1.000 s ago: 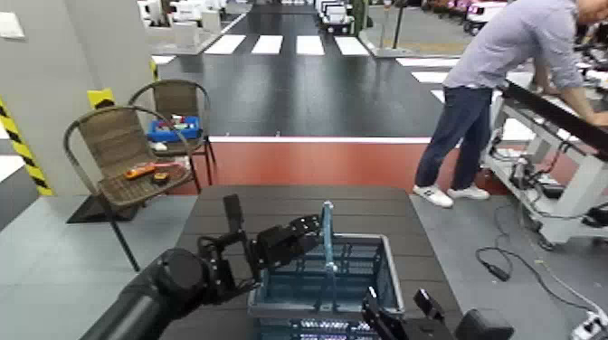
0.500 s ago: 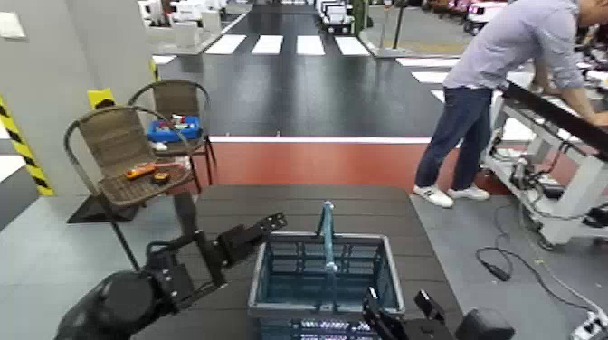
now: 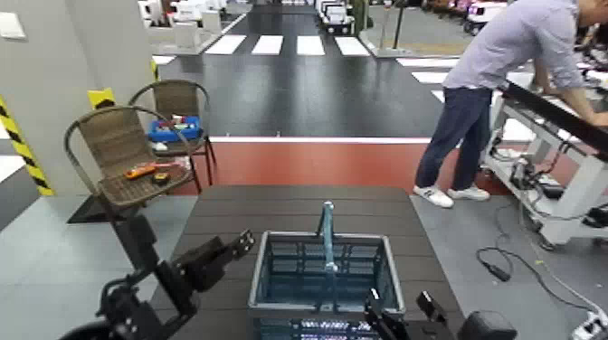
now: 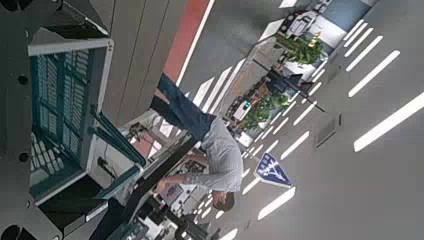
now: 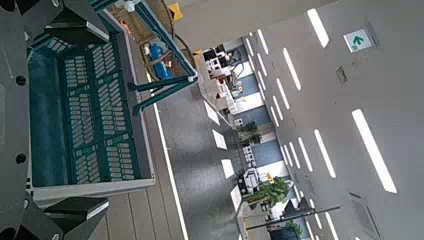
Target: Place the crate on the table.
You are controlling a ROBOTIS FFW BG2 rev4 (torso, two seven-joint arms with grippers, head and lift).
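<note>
Taking the crate as the middle of the clock, with twelve straight ahead of the robot, a wicker armchair (image 3: 120, 149) stands at ten o'clock with an orange-handled tool (image 3: 140, 171) on its seat. Just behind it, toward eleven, a second wicker chair (image 3: 176, 98) bears a small blue bin (image 3: 172, 134) with red items in it. The left gripper (image 3: 192, 237) is between nine and ten o'clock, beside the crate and apart from it, its fingers spread wide and gripping nothing. The dark slatted table (image 3: 271, 206) reaches out toward twelve. On its near part sits the crate (image 3: 262, 282), a grey-rimmed, teal lattice basket, open-topped, its central handle (image 3: 328, 237) upright. The right gripper (image 3: 401, 300) is at four o'clock, by the crate's near right corner, its fingers apart and closed on nothing. At one o'clock, well beyond the table, a person (image 3: 470, 99) in a light shirt and dark trousers leans over a white workbench (image 3: 554, 172) at two o'clock.
</note>
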